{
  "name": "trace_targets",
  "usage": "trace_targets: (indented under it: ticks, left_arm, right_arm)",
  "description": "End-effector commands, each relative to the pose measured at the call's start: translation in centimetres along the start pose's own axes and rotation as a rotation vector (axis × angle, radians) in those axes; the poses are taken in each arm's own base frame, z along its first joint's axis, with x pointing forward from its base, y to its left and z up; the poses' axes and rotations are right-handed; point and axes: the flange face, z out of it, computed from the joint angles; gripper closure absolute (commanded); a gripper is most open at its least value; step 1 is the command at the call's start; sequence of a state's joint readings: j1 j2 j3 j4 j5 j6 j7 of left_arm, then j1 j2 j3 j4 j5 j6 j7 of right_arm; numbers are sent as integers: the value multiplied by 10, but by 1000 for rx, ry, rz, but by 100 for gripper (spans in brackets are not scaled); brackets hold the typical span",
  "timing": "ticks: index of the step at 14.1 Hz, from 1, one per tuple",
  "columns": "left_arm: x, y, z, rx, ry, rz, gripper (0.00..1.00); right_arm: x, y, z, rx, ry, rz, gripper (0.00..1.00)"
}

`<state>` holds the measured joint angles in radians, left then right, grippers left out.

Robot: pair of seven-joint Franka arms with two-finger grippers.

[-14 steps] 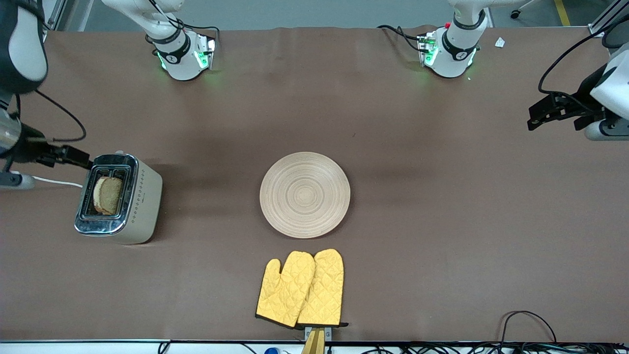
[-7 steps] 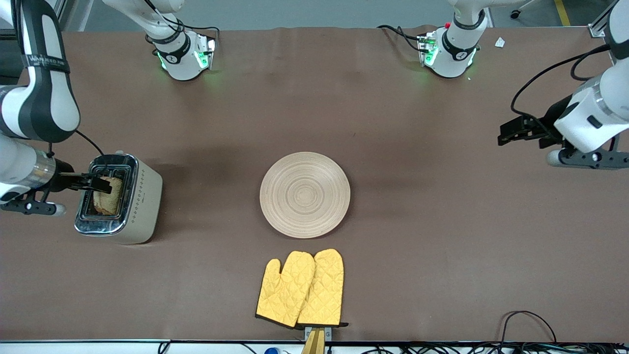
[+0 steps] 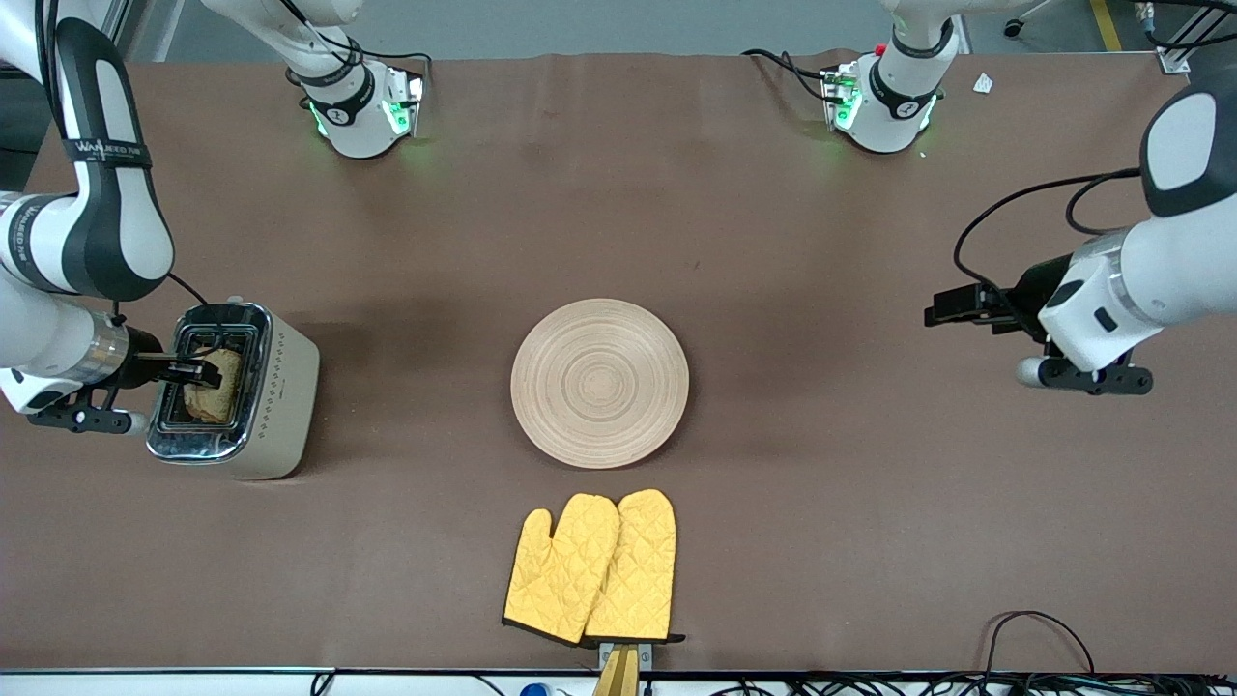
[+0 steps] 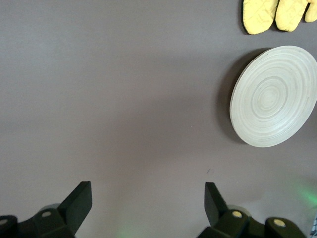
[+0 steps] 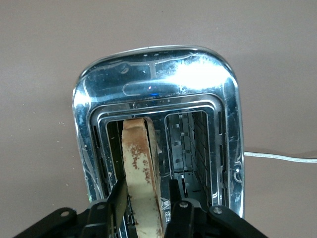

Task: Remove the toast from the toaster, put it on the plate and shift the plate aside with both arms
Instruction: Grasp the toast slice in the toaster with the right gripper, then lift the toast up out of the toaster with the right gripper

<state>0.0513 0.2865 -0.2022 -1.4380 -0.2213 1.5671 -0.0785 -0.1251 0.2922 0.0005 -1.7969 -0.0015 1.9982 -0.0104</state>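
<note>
Nothing's plated yet: the right gripper (image 5: 143,208) is closing on the toast (image 5: 142,168) in the toaster (image 3: 261,387); left gripper (image 4: 146,206) hangs wide open, empty, plate (image 3: 599,383) bare.

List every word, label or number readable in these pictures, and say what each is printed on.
"WANJEED" followed by a few more letters too blurred to read: black band on the right arm.
White round marks on the black bands at both arm bases: too small to read.
Toaster: only a dot pattern, no legible brand.
Plate and oven mitts: no text.
</note>
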Motion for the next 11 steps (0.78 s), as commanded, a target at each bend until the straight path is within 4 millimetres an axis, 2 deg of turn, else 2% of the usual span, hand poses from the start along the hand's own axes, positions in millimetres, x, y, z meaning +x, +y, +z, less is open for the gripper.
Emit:
trace_targets:
  ticks: [1,2,5,7,11]
  left_arm:
    - [5,0,-7,-22,17,14,0]
    - [10,-2,-3,-25,24,13,0]
    - [16,0,4,-29,37,15,0]
    - [20,0,6,-38,45,14,0]
    - [26,-5,12,-118,36,-8,0]
  right_arm:
    - [0,1,-5,-4,10,-46,80]
    - [-1,1,-7,-4,8,-59,87]
    - [-5,3,-26,-5,17,-83,95]
    - [-11,7,-51,-5,6,-77,96]
    - [-38,4,-114,-10,20,-75,96]
